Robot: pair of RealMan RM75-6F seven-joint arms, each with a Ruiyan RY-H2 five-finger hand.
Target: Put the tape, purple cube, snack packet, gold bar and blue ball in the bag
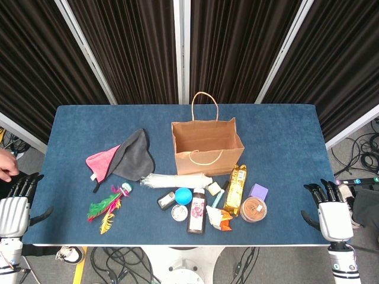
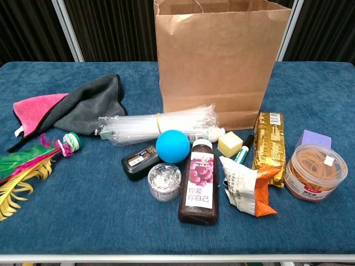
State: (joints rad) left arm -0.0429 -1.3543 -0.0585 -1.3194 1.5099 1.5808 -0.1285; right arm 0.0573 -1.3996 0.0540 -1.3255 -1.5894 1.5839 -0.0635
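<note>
Both hands rest at the near table corners, fingers spread and holding nothing: left hand (image 1: 15, 204), right hand (image 1: 330, 207). Nothing is bagged yet. The bag (image 1: 207, 142) stands open mid-table; just near of it cluster the blue ball (image 2: 172, 146), gold bar (image 2: 269, 139), snack packet (image 2: 247, 185), purple cube (image 2: 313, 139) and tape (image 2: 314, 172). A first reach seems due, likely the right hand toward the cube.

A folded grey and pink cloth (image 2: 34, 106) lies at ten o'clock on the blue table (image 2: 83, 221). Feathers (image 2: 19, 172) lie at nine. At centre: clear tube bundle (image 2: 155, 126), juice bottle (image 2: 198, 183), black box (image 2: 138, 162), silver tin (image 2: 165, 181), yellow block (image 2: 229, 143).
</note>
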